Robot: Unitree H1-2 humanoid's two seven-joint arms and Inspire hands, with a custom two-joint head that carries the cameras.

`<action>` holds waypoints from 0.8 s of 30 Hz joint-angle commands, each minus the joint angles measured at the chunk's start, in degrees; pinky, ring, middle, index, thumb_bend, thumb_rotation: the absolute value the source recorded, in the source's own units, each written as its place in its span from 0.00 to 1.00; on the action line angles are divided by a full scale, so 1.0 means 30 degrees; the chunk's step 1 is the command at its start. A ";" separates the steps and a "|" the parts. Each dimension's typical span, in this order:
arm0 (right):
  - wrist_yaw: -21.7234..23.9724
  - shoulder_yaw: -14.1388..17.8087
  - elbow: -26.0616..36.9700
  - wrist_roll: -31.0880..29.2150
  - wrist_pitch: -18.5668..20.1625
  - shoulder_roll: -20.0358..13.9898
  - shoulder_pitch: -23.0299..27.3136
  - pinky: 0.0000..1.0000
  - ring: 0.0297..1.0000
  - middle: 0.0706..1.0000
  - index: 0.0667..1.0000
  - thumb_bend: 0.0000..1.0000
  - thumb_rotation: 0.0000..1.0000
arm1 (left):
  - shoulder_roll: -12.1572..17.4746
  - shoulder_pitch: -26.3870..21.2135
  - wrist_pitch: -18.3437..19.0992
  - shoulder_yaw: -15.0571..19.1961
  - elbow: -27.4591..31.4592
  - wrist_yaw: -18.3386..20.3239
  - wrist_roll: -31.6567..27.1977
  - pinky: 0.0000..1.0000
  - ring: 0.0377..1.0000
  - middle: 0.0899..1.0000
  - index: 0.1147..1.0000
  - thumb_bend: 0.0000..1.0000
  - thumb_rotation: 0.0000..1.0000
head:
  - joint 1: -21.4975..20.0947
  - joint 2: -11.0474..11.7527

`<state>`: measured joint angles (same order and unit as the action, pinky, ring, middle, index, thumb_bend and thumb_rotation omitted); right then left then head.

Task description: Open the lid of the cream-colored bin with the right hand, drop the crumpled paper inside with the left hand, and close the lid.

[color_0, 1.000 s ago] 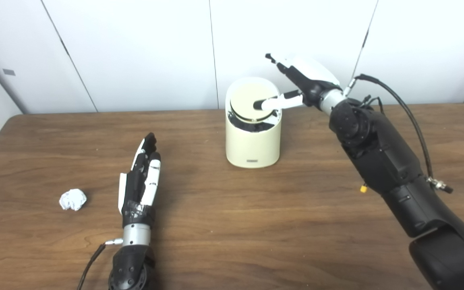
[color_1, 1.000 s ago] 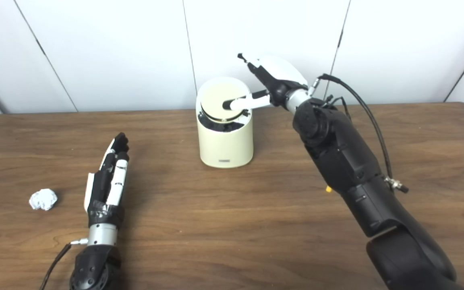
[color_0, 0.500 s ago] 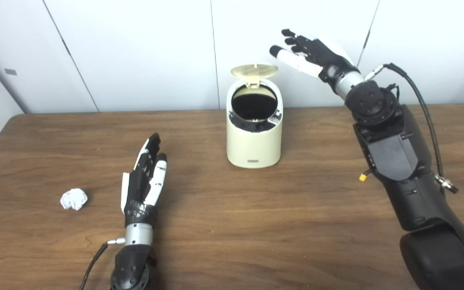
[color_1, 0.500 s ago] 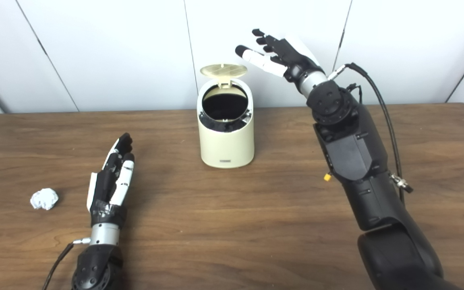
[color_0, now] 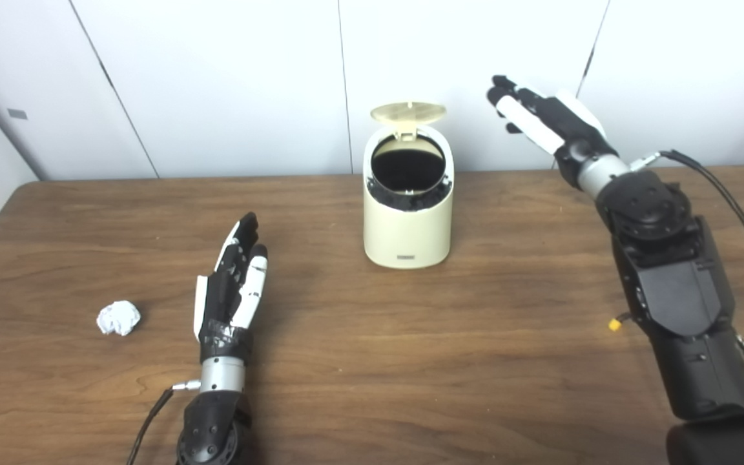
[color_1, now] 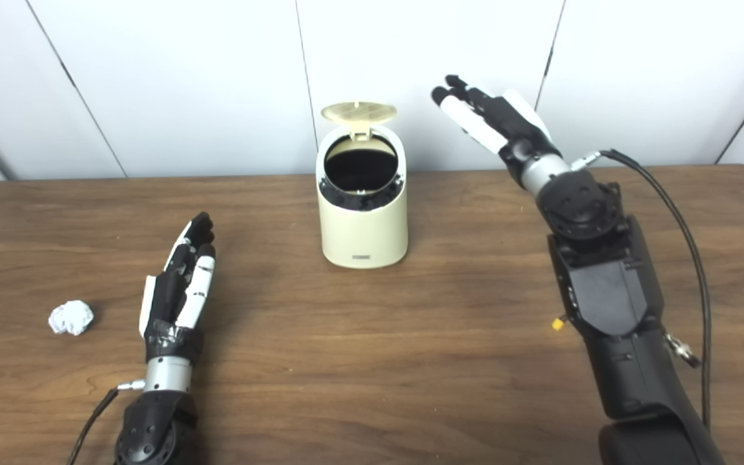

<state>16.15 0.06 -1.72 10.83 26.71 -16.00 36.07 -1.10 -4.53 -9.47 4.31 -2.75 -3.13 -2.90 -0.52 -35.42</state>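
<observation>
Right hand [color_0: 543, 119] swung rightward off the cream-colored plastic bin [color_0: 407, 213], fingers spread, empty; round lid [color_0: 408, 112] stood open. Left hand [color_0: 230, 290] was held above the table, released; crumpled white paper [color_0: 118, 318] sat to its left.

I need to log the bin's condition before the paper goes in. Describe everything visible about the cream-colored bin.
The cream-colored bin is a small rounded canister, apparently smooth plastic, standing upright on the wooden table toward its far edge. Its round lid is flipped up at the back, exposing a dark interior. A small label sits low on the front. Neither hand touches it.
</observation>
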 commanded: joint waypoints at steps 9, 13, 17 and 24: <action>-0.0797 0.1457 0.2212 -0.2672 -0.0423 0.0533 -0.1313 1.00 0.99 0.97 0.95 0.52 0.92 | 0.0002 0.0736 0.0223 0.0037 -0.0294 0.0447 -0.0579 1.00 0.97 0.95 0.93 0.31 0.56 | -0.0297 -0.0191; -0.1335 0.2039 0.2279 -0.3483 -0.1545 0.1065 -0.2539 1.00 0.98 0.96 0.93 0.57 0.91 | 0.0091 0.0756 0.0527 0.0080 -0.0099 0.0626 -0.0866 1.00 0.99 0.97 0.95 0.29 0.53 | -0.0400 -0.0239; -0.1578 0.2831 0.1633 -0.4830 -0.3501 0.1727 -0.3623 1.00 0.99 0.97 0.92 0.58 0.90 | 0.0218 0.0822 0.0714 0.0111 0.0057 0.0700 -0.0882 1.00 0.99 0.97 0.94 0.30 0.53 | -0.0456 -0.0392; -0.2487 0.2795 0.1048 -0.5335 -0.5634 0.2666 -0.5054 1.00 0.98 0.97 0.94 0.60 0.92 | 0.0284 0.0877 0.0479 0.0248 0.0135 0.0787 -0.1110 1.00 0.99 0.97 0.95 0.26 0.60 | -0.0496 -0.0706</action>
<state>9.14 8.40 -0.10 -4.41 13.10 -8.25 19.70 -0.32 -3.67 -7.30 4.91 -1.58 -1.12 -5.52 -1.93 -37.53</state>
